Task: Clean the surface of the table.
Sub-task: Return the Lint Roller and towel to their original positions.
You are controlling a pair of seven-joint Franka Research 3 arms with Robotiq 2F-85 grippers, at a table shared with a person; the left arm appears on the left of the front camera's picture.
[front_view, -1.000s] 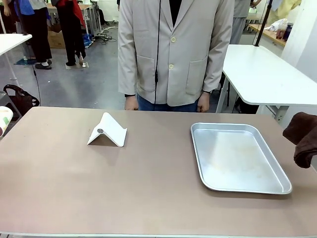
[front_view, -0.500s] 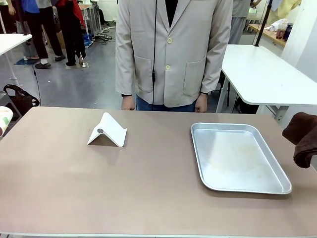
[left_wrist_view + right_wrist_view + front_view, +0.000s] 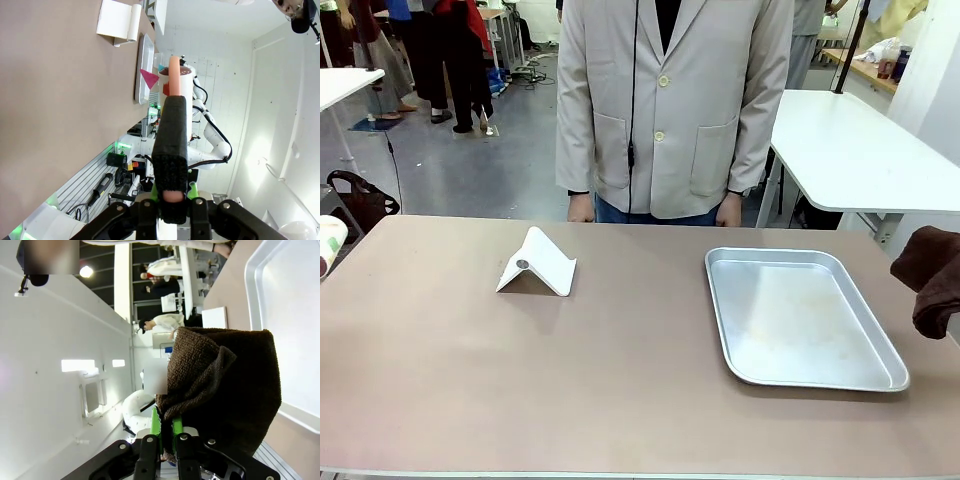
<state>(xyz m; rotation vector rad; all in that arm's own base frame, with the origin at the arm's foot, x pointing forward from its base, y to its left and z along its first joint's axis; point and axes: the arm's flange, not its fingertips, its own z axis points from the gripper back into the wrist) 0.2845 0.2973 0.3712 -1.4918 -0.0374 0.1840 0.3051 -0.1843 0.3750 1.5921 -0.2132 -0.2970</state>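
Observation:
The brownish-taupe table lies between me and a person in a beige jacket standing at its far side. In the right wrist view my right gripper is shut on a dark brown terry cloth. That brown cloth hangs at the table's right edge in the front view. My left gripper is shut on a long black spongy bar with a salmon-pink core, held beside the table. A white printed cylinder pokes in at the left edge.
A shiny metal tray lies on the right half of the table, seen also as the tray and the tray. A white folded stand sits left of centre. A white-topped table stands behind on the right.
The person at the far side has shifted slightly and people in the background have walked. The cloth, tray and stand have not moved.

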